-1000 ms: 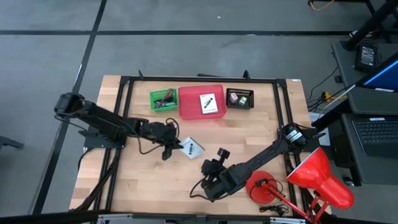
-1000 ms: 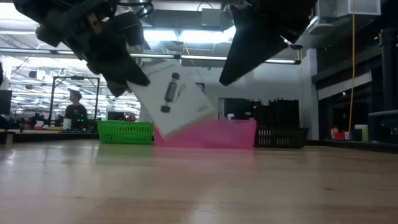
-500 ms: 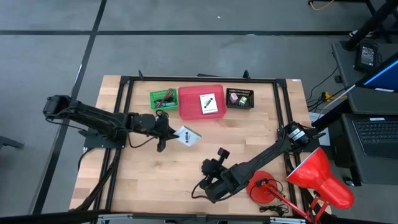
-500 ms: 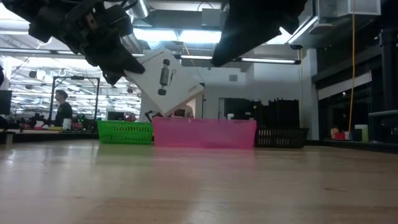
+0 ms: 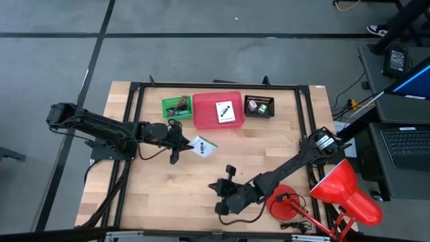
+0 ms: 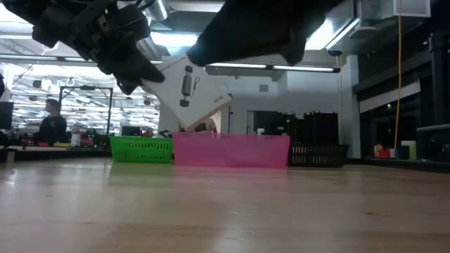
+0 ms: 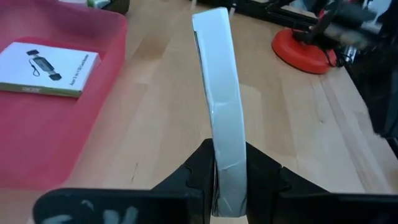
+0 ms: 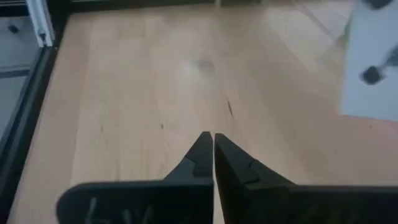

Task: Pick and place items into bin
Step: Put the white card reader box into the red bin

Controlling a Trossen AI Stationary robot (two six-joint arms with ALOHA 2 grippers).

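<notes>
A white card with a black mark (image 5: 202, 146) hangs above the table's middle, with my left gripper (image 5: 180, 144) shut on it. In the low view the card (image 6: 190, 88) is tilted, well above the wood. It stands a little nearer than the pink bin (image 5: 205, 115), where another white card (image 5: 225, 111) lies flat. My right gripper (image 5: 218, 191) hovers over bare wood near the table's front edge, shut and empty (image 8: 213, 146). My left gripper pinches the card between its two fingers, one on each flat face, at the card's end nearest the arm (image 7: 224, 169). The fingers come from the table's left, slanting a little downward. The card is lifted clear and tilted, seen edge-on in the wrist view.
A green bin (image 5: 176, 107) with cords stands left of the pink bin. A black bin (image 5: 259, 106) with small pieces stands right of it. A red desk lamp (image 5: 339, 191) sits at the near right corner. A black frame (image 5: 134, 91) borders the table.
My left gripper has carried the card up and toward the table's far edge, nearer the pink bin, then held still; the card rose and tipped. My right gripper has swung at the wrist and shifted slightly toward the near edge, staying shut.
</notes>
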